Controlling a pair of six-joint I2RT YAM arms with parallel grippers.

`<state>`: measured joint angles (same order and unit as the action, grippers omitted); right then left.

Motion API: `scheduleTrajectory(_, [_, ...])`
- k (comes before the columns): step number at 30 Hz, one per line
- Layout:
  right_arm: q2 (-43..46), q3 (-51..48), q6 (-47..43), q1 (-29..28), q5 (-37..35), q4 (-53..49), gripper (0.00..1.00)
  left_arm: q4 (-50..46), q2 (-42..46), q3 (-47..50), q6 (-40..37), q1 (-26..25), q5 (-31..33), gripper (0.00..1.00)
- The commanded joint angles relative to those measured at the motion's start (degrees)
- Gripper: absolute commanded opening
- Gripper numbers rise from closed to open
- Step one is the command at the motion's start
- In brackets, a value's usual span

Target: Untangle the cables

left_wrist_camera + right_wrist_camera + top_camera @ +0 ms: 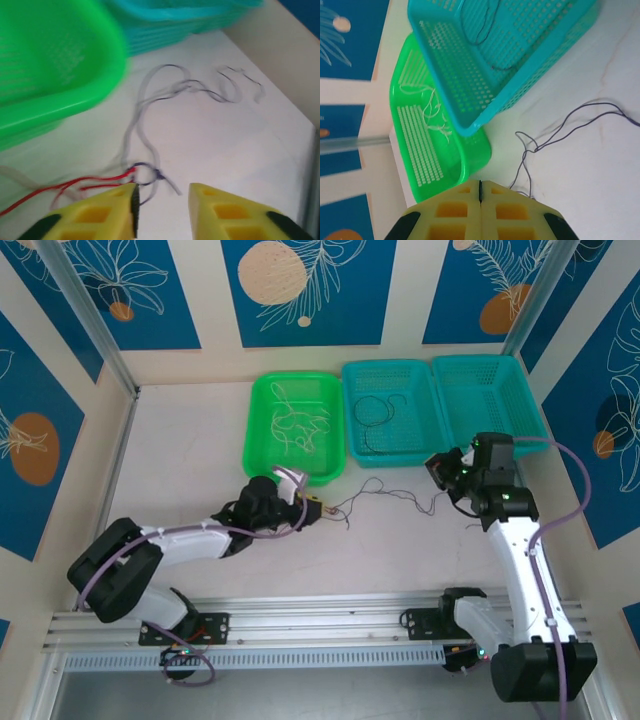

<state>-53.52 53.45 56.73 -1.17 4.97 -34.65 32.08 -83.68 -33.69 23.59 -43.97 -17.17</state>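
The cables (385, 502) lay strung across the table (180, 460) between the parted, empty left gripper (162, 197) and the closed, empty right gripper (480, 192).

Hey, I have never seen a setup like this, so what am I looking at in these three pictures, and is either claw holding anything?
Two robot arms are bolted at the near edge of a table. The overhead picture comes from a fixed camera above and behind them; the other two come from cameras on each wrist, looking past yellow fingers. At the back stand a green basket with pale wires inside, a teal basket with a dark wire, and another teal basket. A tangle of thin cables lies on the table between the arms. The left gripper is open, just over the red and dark wires, gripping nothing. The right gripper has its fingers pressed together; whether it pinches a wire, I cannot tell.
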Motion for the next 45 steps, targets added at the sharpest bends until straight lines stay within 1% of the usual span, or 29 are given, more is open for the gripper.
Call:
scheduleTrajectory(1, [-0.17,1.47,-2.83,-5.12,-1.39,1.75,0.02,4.44,-4.15,-6.08,-4.88,-3.99,-8.42,0.51])
scheduleTrajectory(3, [-0.45,1.96,-4.66,-7.21,-3.32,1.78,0.04,2.53,-7.98,-9.74,-5.54,-5.34,-5.55,0.59])
scheduleTrajectory(4, [-0.84,2.09,-4.87,-8.12,-5.73,0.93,0.08,0.45,-10.03,-12.07,-5.42,-5.81,-2.8,0.6])
scheduleTrajectory(5, [-1.26,1.97,-5.13,-9.46,-8.57,-0.04,0.14,-1.19,-12.08,-14.13,-5.17,-6.2,-0.57,0.61])
scheduleTrajectory(7, [-2.85,1.45,-5.4,-11.6,-14.08,-2.41,0.24,0.51,-15.85,-16.22,-4.8,-6.39,-0.08,0.62])
scheduleTrajectory(8, [-4.2,1.2,-4.5,-11.89,-15.71,-4.09,0.26,2.15,-17.83,-17.0,-4.53,-6.55,0.19,0.63])
scheduleTrajectory(9, [-5.16,0.78,-4.2,-11.67,-15.96,-4.69,0.27,3.34,-19.53,-17.74,-4.72,-6.65,0.44,0.64])
scheduleTrajectory(11, [-7.01,-0.71,-4.11,-10.97,-14.36,-4.31,0.28,2.16,-23.23,-20.76,-6.84,-6.86,1.52,0.67])
scheduleTrajectory(15, [-8.51,-2.47,-3.69,-9.85,-11.49,-2.9,0.29,0.4,-28.77,-25.0,-14.8,-6.92,4.6,0.7])
scheduleTrajectory(17, [-8.42,-2.69,-3.98,-9.64,-10.82,-2.76,0.29,-1.58,-31.36,-27.28,-19.15,-6.92,8.59,0.73])
scheduleTrajectory(19, [-8.03,-2.87,-4.47,-9.55,-10.43,-2.72,0.29,-3.91,-33.9,-29.98,-22.88,-6.92,10.99,0.74])
scheduleTrajectory(22, [-7.33,-3.28,-4.63,-9.38,-10.08,-3.01,0.3,-8.93,-37.77,-34.75,-24.56,-6.92,14.28,0.74])
scheduleTrajectory(26, [-6.28,-4.85,-4.23,-9.55,-8.58,-2.2,0.3,-12.43,-40.26,-37.28,-23.97,-6.92,16.55,0.66])
scheduleTrajectory(30, [-6.06,-6.82,-2.95,-9.46,-7.47,-0.31,0.31,-15.99,-42.15,-38.34,-24.03,-6.92,14.63,0.53])
scheduleTrajectory(31, [-6.2,-7.24,-2.64,-9.47,-7.1,0.22,0.33,-16.62,-42.5,-38.3,-24.03,-6.92,13.8,0.49])
scheduleTrajectory(33, [-6.72,-7.98,-2.11,-9.46,-6.53,1.34,0.36,-17.32,-42.88,-37.92,-23.97,-6.95,12.54,0.39])
scheduleTrajectory(34, [-7.14,-8.36,-1.68,-9.32,-6.27,1.83,0.38,-17.4,-42.88,-37.56,-23.91,-6.92,11.97,0.32])
scheduleTrajectory(35, [-7.59,-8.77,-1.2,-9.41,-5.88,2.52,0.43,-17.31,-42.76,-37.11,-23.8,-6.97,11.0,0.26])
scheduleTrajectory(36, [-8.08,-9.24,-0.76,-9.28,-5.14,3.46,0.45,-17.15,-42.64,-36.75,-23.84,-6.92,10.08,0.21])
scheduleTrajectory(40, [-11.14,-11.09,2.21,-8.96,-1.33,7.47,0.47,-13.84,-40.01,-33.21,-23.01,-6.92,5.4,0.0])
scheduleTrajectory(44, [-14.57,-12.77,6.18,-8.09,1.66,11.24,0.48,-9.75,-35.5,-28.3,-20.09,-6.92,2.91,0.0])
scheduleTrajectory(45, [-15.24,-13.29,7.03,-7.83,2.32,12.25,0.51,-8.88,-34.57,-27.26,-19.37,-6.92,2.84,0.0])
